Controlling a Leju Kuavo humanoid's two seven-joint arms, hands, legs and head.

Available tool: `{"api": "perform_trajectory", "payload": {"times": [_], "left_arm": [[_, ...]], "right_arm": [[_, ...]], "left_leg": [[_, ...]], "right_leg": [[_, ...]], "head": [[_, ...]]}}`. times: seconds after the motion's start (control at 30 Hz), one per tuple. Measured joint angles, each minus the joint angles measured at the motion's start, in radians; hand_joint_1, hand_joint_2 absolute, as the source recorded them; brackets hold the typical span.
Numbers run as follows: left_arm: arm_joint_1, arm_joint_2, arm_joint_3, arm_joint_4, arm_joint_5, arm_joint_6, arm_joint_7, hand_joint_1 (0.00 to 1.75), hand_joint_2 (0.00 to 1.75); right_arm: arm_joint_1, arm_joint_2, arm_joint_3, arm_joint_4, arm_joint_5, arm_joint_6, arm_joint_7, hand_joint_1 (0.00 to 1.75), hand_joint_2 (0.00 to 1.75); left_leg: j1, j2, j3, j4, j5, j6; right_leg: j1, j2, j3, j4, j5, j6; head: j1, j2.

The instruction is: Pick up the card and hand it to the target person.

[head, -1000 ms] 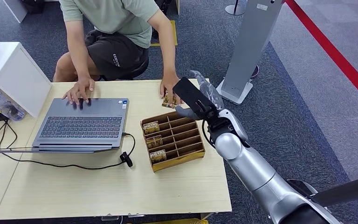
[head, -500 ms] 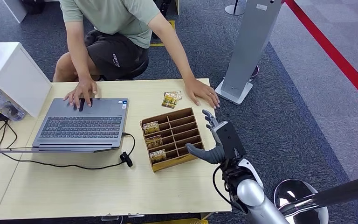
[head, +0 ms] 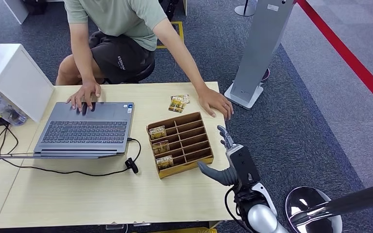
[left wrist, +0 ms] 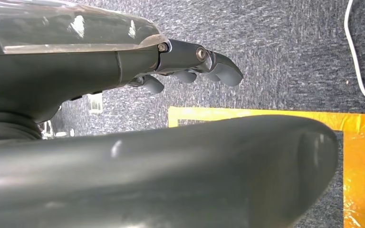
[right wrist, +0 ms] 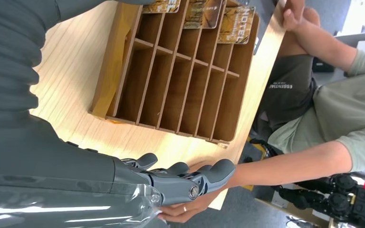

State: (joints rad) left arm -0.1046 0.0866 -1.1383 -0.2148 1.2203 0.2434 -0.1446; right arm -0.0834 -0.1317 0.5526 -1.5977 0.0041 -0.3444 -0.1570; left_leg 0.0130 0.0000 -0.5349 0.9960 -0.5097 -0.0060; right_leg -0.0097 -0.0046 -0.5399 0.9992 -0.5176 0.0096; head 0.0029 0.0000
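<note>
Head view is showing the right hand hovering just off the right edge of the surface, beside the wooden organizer, its fingers spread and its palm carrying nothing. The delivered cards are lying flat on the surface near its far edge, between the organizer and the person's hand, which is resting palm-down at the far right corner. Their long axis is running slantwise, roughly from the laptop side toward that far right corner; their printed faces are facing up. The organizer is sitting at an angle, its slots running across it in rows. Three cards are standing in the slots of its left column, one behind another, printed faces toward the robot; the other slots are holding nothing. The person's other hand is lying on the laptop. In the left wrist view, the left hand is hanging over blue carpet with its fingers loosely apart, gripping nothing, above a yellow tape outline.
</note>
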Motion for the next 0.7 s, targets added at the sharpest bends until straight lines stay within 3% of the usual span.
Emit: {"api": "perform_trajectory", "payload": {"times": [0.7], "left_arm": [[-0.001, 0.001, 0.001, 0.000, 0.000, 0.007, -0.007, 0.00, 0.00]], "right_arm": [[-0.024, 0.004, 0.039, 0.050, 0.007, -0.039, 0.005, 0.00, 1.75]], "left_leg": [[0.000, 0.000, 0.000, 0.000, 0.000, 0.000]], "right_leg": [[0.000, 0.000, 0.000, 0.000, 0.000, 0.000]], "head": [[0.000, 0.000]]}}
